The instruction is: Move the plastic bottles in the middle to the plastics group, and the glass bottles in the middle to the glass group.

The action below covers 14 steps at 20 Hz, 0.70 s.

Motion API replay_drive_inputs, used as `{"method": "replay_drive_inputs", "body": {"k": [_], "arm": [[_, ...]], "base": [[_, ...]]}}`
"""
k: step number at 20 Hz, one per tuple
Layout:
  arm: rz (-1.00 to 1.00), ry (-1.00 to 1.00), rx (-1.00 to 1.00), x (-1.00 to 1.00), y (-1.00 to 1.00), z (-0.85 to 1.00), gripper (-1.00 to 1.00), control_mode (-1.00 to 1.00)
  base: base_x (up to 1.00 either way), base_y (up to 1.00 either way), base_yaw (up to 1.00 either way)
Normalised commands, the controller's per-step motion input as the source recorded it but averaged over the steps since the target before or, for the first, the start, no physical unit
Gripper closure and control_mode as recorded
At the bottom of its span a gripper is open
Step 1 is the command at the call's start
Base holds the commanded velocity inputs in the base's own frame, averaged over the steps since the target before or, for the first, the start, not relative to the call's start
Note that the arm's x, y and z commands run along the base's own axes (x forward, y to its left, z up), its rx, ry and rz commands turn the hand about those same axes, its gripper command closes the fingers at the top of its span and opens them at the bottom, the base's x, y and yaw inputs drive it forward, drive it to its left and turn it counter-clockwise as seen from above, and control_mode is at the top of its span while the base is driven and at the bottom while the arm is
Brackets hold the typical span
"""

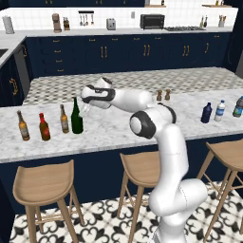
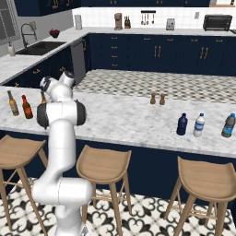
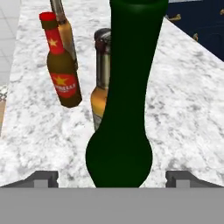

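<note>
The tall dark green wine bottle (image 1: pixel 76 119) stands upright at the counter's left end, among two slim amber beer bottles (image 1: pixel 63 118) (image 1: pixel 23 126) and the short red-topped brown bottle (image 1: pixel 44 127). My gripper (image 1: pixel 84 107) hangs at the green bottle's neck. In the hand view the green bottle (image 3: pixel 127 109) rises between my fingertips (image 3: pixel 46 177), which stand wide apart with gaps on both sides, so the gripper (image 3: pixel 112 177) is open. Behind it are an amber bottle (image 3: pixel 101 74) and the red-topped bottle (image 3: pixel 61 70). At the far right, the squat navy bottle (image 1: pixel 206 113) stands beside the clear water bottle (image 1: pixel 219 110) and teal bottle (image 1: pixel 238 107).
Two small brown shakers (image 1: pixel 163 95) stand mid-counter near the far edge. Three wooden stools (image 1: pixel 45 182) line the counter's near side below the marble top (image 1: pixel 118 130). From the right base view, the navy bottle (image 2: pixel 182 124), water bottle (image 2: pixel 198 125) and teal bottle (image 2: pixel 228 125) stand in a row.
</note>
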Motion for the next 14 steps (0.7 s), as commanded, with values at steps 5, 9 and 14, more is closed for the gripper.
{"method": "replay_drive_inputs", "body": {"k": [5,9,14], "arm": [[-0.07,-0.06,0.00,-0.63,-0.33,0.35,-1.00,-1.00],[-0.16,-0.03,0.00,-0.92,-0.57,0.16,-1.00,-1.00],[-0.17,0.00,0.00,-1.00,-0.65,0.18,-1.00,-1.00]], "base": [[0.00,0.00,0.00],[0.00,0.00,0.00],[0.00,0.00,0.00]]}}
